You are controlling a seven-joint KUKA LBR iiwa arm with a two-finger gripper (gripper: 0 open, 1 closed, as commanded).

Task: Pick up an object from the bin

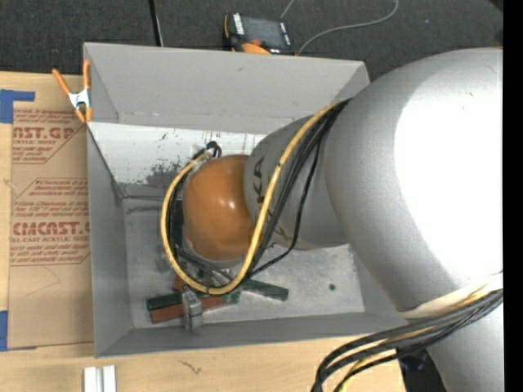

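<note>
Camera view, looking down: the orange wrist cover hangs low in the bin, and I cannot tell whether the claw is wide or narrow (the cover sits right in my way). Nearest it lie a brown-and-green bar, a small grey metal piece and a green stick, crowded near the front wall. My worry is that a blind close could catch two at once, or scrape that wall.

We note the arm: bulky, rounded silver-grey links, black lettering on one. Glossy orange dome cover at the wrist; yellow and black cables alongside.
</note>
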